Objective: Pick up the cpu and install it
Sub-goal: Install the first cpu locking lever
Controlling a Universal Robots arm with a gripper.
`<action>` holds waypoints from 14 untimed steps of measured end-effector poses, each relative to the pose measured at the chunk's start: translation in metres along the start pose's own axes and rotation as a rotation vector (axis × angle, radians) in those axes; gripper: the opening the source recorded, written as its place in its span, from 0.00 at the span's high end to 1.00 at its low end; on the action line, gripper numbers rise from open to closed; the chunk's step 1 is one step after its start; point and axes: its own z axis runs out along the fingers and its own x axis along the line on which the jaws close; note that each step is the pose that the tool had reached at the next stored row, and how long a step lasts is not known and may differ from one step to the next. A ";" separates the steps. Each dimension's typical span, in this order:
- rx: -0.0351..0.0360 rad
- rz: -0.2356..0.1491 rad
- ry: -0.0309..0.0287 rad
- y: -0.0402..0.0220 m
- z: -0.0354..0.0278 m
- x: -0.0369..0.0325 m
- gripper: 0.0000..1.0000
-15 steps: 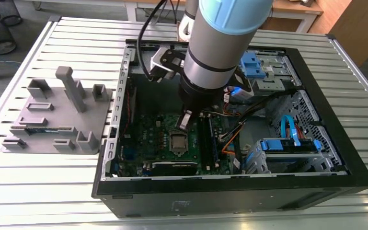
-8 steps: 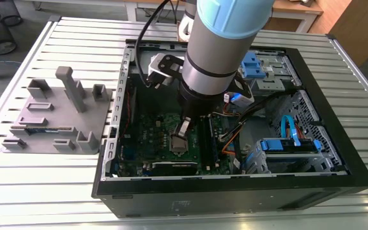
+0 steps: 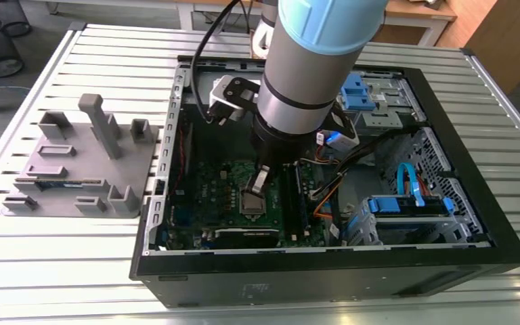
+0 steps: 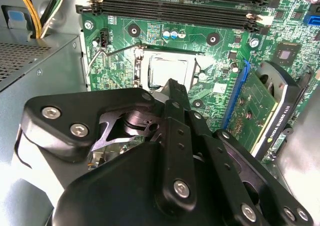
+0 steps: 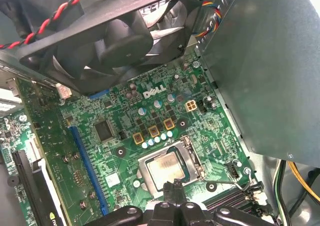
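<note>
Carefully now: my black end effector, drawn narrow and empty, hangs just over the small silvery square cpu lying in its metal-framed socket; I judge downward drift could crush pins.

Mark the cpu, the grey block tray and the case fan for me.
cpu (image 5: pixel 167 167), first wrist view, middle of its silvery top.
grey block tray (image 3: pixel 133 169), exterior view, bare flat base.
fan (image 5: pixel 117 40), first wrist view, its dark hub.
</note>
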 end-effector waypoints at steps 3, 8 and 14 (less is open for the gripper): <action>0.0000 0.000 0.0000 0.0000 0.0000 0.0000 0.89; 0.0000 0.000 0.0000 0.0000 0.0000 0.0000 0.89; -0.0010 0.000 -0.0025 0.0006 -0.0048 -0.0003 0.89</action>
